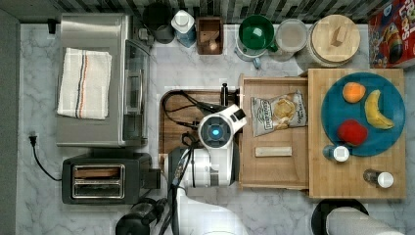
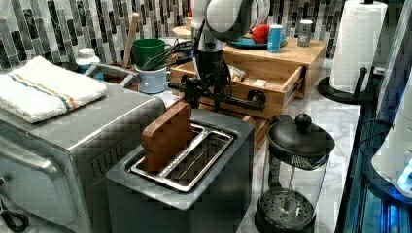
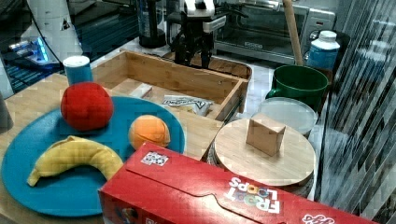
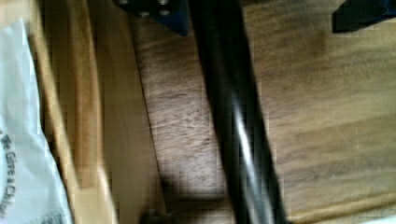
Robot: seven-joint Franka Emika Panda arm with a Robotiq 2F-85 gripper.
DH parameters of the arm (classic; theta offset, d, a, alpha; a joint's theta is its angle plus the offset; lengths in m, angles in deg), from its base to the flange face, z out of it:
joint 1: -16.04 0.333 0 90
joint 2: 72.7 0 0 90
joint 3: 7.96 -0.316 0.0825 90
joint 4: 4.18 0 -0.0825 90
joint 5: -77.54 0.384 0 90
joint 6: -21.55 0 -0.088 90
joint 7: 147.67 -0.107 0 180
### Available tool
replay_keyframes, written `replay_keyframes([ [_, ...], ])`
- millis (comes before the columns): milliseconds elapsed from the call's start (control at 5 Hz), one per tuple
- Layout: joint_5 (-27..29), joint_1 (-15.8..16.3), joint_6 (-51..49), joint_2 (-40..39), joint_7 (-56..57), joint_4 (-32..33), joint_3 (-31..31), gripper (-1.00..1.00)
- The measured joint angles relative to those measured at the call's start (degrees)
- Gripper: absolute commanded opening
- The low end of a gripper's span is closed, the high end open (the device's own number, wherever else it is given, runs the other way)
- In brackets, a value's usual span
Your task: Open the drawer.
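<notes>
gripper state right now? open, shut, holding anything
Gripper: open, one finger on each side of the black bar handle of the drawer, not clamped on it.

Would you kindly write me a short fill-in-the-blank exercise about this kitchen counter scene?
1. The drawer of the wooden box stands ____, its inside showing.
2. In the drawer lies a bag of ____.
3. The banana lies on a ____ plate.
4. The claw sits at the drawer's black ____.

Missing words: open; chips; blue; handle
</notes>
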Motion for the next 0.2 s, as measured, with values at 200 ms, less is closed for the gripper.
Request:
replay_keyframes([
  [200,1.6,-0.6,-2.0,-0.1,0.3,-0.9,-0.2,1.00],
])
